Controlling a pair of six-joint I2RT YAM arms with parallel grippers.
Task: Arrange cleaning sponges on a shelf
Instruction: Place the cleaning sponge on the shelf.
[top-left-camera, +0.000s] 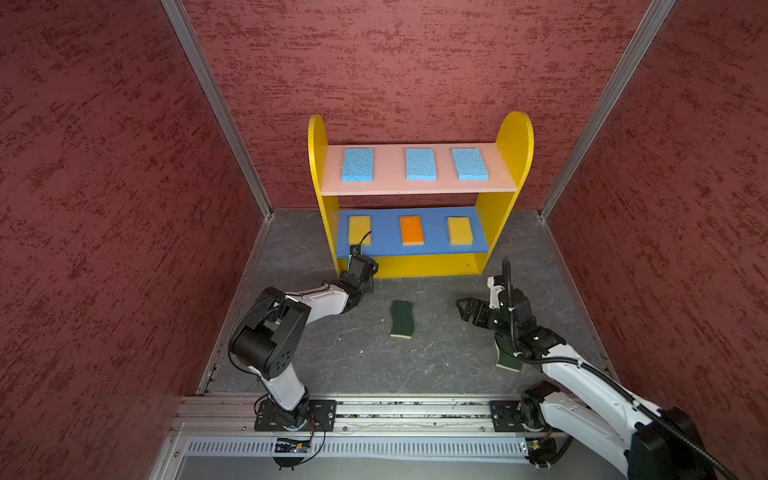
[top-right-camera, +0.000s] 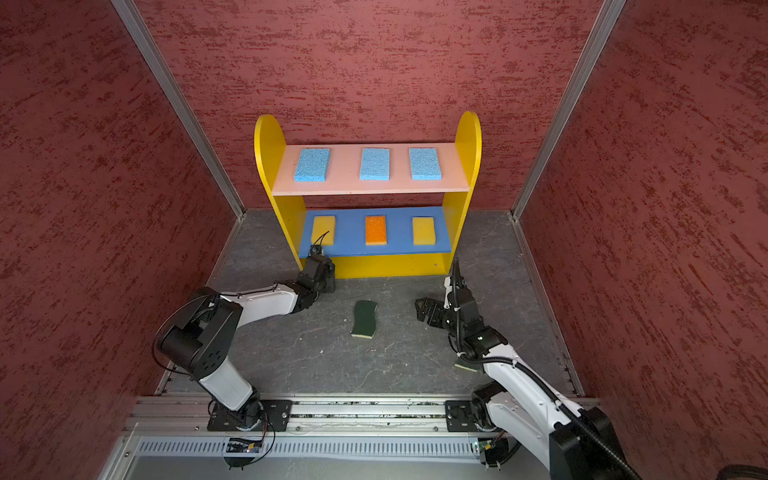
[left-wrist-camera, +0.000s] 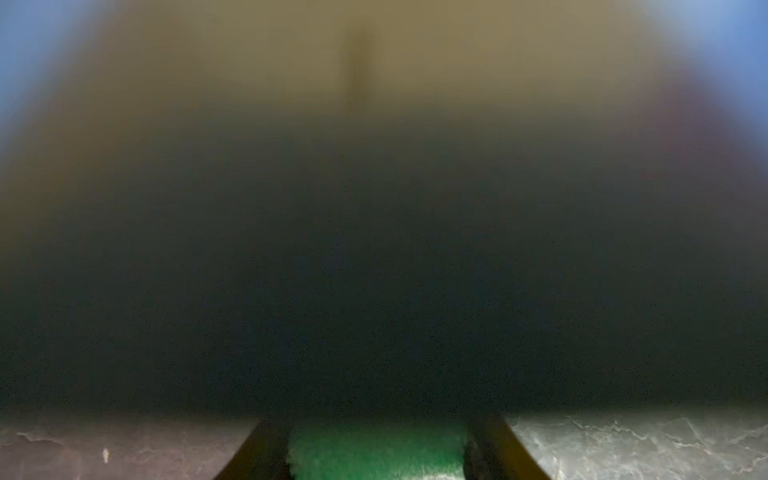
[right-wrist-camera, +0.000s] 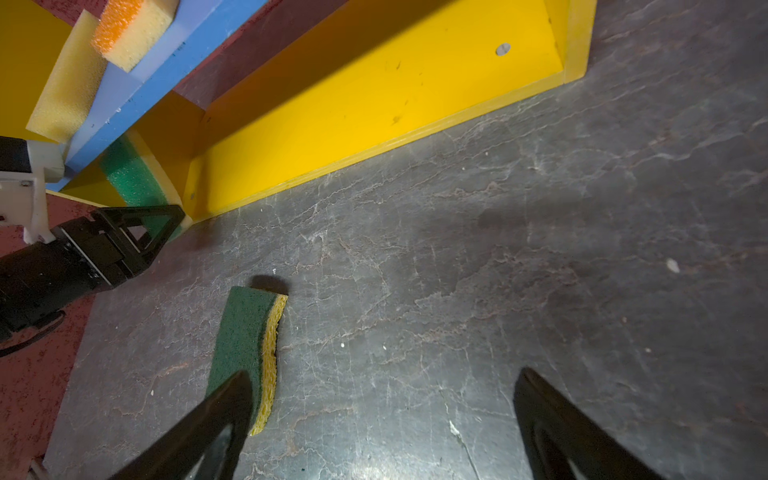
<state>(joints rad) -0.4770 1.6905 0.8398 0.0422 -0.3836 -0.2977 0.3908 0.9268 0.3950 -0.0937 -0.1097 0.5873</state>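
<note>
The shelf (top-left-camera: 419, 266) stands at the back. Three light blue sponges (top-left-camera: 420, 163) lie on its pink top board. Two yellow sponges (top-left-camera: 460, 230) flank an orange-topped one (top-left-camera: 411, 230) on the blue board. My left gripper (left-wrist-camera: 376, 449) reaches into the bottom level at the shelf's left end, shut on a bright green sponge (right-wrist-camera: 129, 174). A dark green wavy sponge (top-left-camera: 401, 319) lies flat on the floor in front. My right gripper (top-left-camera: 463, 311) hangs open just right of it, nothing between its fingers. A second dark green sponge (top-left-camera: 508, 360) lies partly hidden under the right arm.
Red textured walls close in the grey stone floor (top-left-camera: 436, 357) on three sides. The shelf's yellow base board (right-wrist-camera: 374, 104) shows bare to the right of the green sponge. The left wrist view is mostly dark blur from the blue board close overhead.
</note>
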